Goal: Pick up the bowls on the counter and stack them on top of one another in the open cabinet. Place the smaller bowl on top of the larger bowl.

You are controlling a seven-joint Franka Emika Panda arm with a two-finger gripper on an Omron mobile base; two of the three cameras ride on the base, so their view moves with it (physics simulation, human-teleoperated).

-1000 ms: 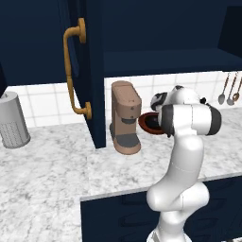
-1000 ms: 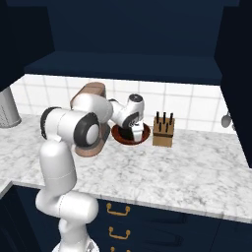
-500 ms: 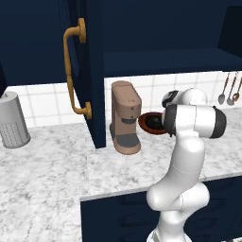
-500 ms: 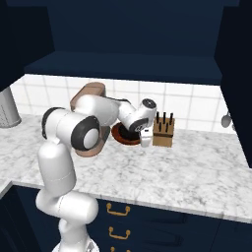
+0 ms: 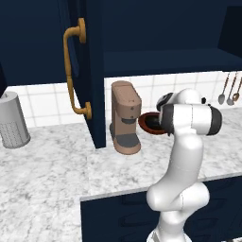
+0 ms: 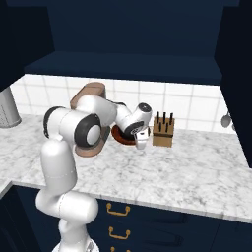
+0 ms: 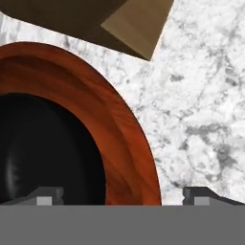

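bowl [image 6: 120, 136] on counter [image 6: 197, 172], between coffee machine [image 5: 125, 117] and knife block [image 6: 163, 132]

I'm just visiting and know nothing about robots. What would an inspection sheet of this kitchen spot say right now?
Surface: grey-white marbled counter.
Job's things: reddish-brown bowl on the counter; cabinet door open.
Clutter: coffee machine beside the bowl, knife block, grey canister.
Grippers: gripper open, one fingertip over the bowl's dark inside, the other over the counter, straddling the rim.
Cables: nothing seen.
Surroundings: white tiled wall, hanging spoons, navy drawers with brass handles.
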